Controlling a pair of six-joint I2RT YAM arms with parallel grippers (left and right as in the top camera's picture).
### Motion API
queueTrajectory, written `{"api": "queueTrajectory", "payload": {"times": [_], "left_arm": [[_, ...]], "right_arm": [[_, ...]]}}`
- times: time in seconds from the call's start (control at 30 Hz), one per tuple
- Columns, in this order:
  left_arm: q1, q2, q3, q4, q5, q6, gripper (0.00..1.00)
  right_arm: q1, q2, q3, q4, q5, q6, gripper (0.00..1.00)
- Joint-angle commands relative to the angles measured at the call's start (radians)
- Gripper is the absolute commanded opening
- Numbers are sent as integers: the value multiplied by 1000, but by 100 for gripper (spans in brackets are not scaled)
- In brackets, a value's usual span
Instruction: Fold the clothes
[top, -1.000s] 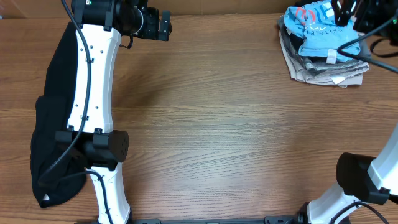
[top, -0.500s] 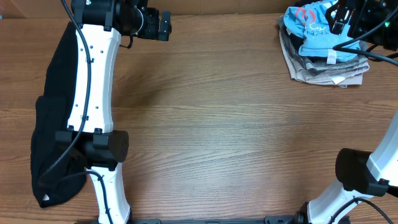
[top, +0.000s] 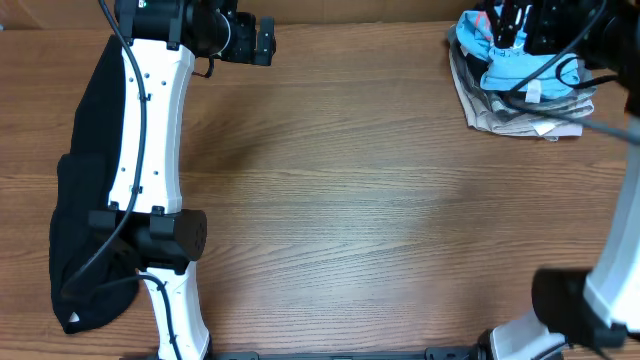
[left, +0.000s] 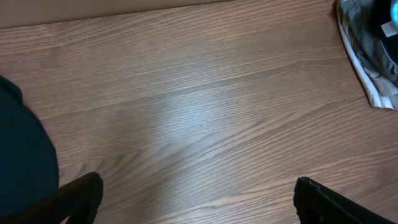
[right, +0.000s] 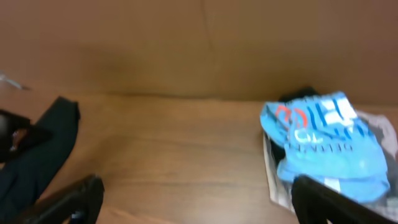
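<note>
The light blue T-shirt (top: 520, 68) lies crumpled on top of a stack of folded grey and beige garments (top: 515, 112) at the table's far right. In the right wrist view the T-shirt (right: 323, 146) shows pink-and-white lettering. My right gripper (top: 508, 25) hovers above the stack, open and empty (right: 199, 202). A black garment (top: 75, 200) lies along the table's left side, partly under the left arm. My left gripper (top: 262, 40) is at the far left, open and empty above bare wood (left: 196, 202).
A brown cardboard wall (right: 186, 43) stands behind the table's far edge. The stack's edge shows at the top right of the left wrist view (left: 367, 59). The black garment shows at the left in both wrist views (left: 22, 155) (right: 43, 143).
My right gripper has swung left from the stack's right side to above its left part, still open. The left arm and the clothes have not moved.
</note>
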Motion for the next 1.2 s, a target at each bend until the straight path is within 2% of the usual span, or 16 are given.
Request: {"api": "queueTrajectory", "payload": {"times": [0.0, 0.3, 0.43, 0.57, 0.77, 0.93, 1.17], "left_arm": [[0, 9, -5, 0, -6, 1, 100], [0, 9, -5, 0, -6, 1, 100], [0, 9, -5, 0, -6, 1, 100], [0, 9, -5, 0, -6, 1, 100], [0, 9, -5, 0, -5, 1, 100], [-1, 9, -5, 0, -6, 1, 100], [-1, 9, -5, 0, -6, 1, 100]], "right_arm": [[39, -138, -174, 106, 9, -6, 100], [53, -527, -884, 576, 16, 50, 100], [55, -785, -1301, 870, 40, 89, 100], [55, -990, -1616, 1079, 77, 174, 100], [55, -1285, -2031, 1366, 77, 182, 100], [55, -1457, -2248, 1497, 78, 181, 100], [55, -1548, -2354, 1498, 129, 181, 100]]}}
